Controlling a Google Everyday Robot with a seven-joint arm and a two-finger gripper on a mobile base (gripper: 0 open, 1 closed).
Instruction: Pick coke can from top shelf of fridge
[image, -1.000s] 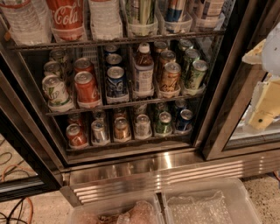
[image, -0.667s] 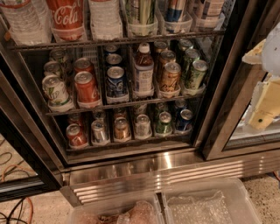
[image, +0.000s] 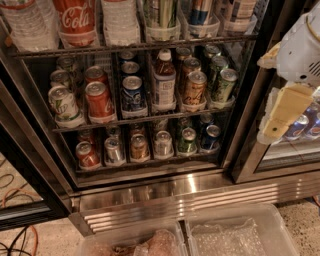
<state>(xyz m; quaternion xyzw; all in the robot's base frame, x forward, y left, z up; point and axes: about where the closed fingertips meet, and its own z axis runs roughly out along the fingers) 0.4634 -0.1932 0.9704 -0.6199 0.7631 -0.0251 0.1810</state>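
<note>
The coke can (image: 76, 20), red with white script, stands on the top shelf (image: 150, 46) at the upper left, its top cut off by the frame edge. It sits between a clear water bottle (image: 25, 22) and another clear bottle (image: 119, 20). The fridge (image: 200, 192) has its left compartment open, with three wire racks of drinks. My gripper (image: 274, 85) hangs at the right edge, in front of the black door frame, well to the right of the can and lower than it. Its two cream fingers (image: 286, 111) stand apart with nothing between them.
The middle rack holds a red-orange can (image: 99, 100), a blue can (image: 133, 94), a bottle (image: 164, 82) and green cans. The lower rack (image: 150, 167) holds several more cans. Clear plastic bins (image: 235, 235) lie on the floor below. Cables (image: 15, 235) lie at lower left.
</note>
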